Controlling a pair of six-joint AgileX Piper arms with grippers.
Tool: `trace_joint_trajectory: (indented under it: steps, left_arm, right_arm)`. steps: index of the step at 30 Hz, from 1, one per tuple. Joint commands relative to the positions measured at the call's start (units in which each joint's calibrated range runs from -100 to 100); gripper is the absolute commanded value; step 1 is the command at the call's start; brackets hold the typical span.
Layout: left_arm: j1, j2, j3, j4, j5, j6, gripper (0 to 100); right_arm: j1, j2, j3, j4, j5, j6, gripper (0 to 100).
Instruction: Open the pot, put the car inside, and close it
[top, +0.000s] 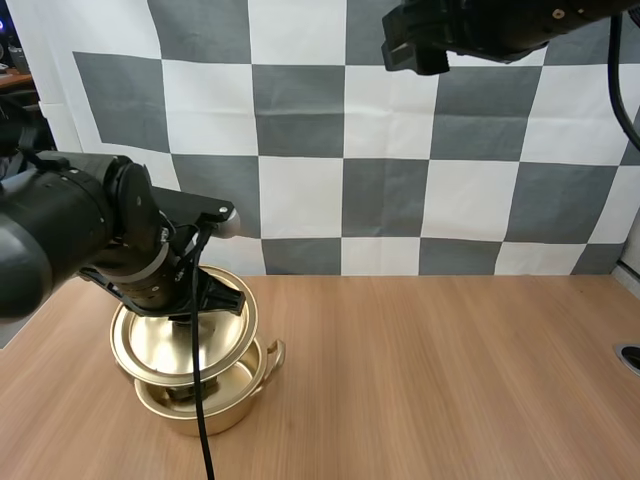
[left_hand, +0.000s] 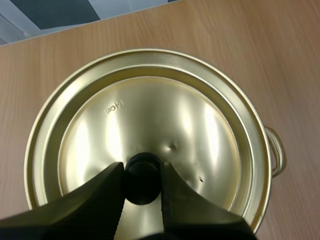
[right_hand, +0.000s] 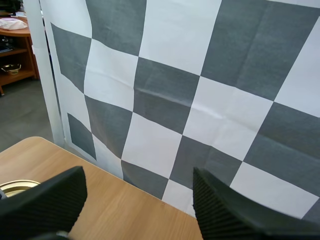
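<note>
On the wooden desk (top: 450, 380) stands a gold pot (top: 200, 410), one side handle showing past its rim. Over the pot a gold lid (top: 150, 345) is held tilted, its near edge lifted clear of the pot's rim. Above the pot, the left tool (left_hand: 141, 166) pinches the lid's black knob (left_hand: 142, 180) between its fingertips. Well apart from the pot, high over the desk, the right tool (right_hand: 136, 175) hangs with its fingers wide and holding nothing.

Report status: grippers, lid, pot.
Left gripper shut on lid knob; lid raised just over pot. Right gripper open, high above table. No obstruction seen around pot.
</note>
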Motion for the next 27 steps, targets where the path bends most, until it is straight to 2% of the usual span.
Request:
trace_joint_trajectory:
  steps: [1,27]
  left_arm:
    - [0.05,1.05,-0.04,-0.05,0.16,-0.02,0]
    - [0.05,14.93,-0.04,-1.81,-3.42,-0.02,0]
  right_arm:
    - [-0.01,-0.06,0.01,-0.04,0.01,0.04,100]
    - [-0.01,-0.06,0.01,-0.04,0.01,0.04,100]
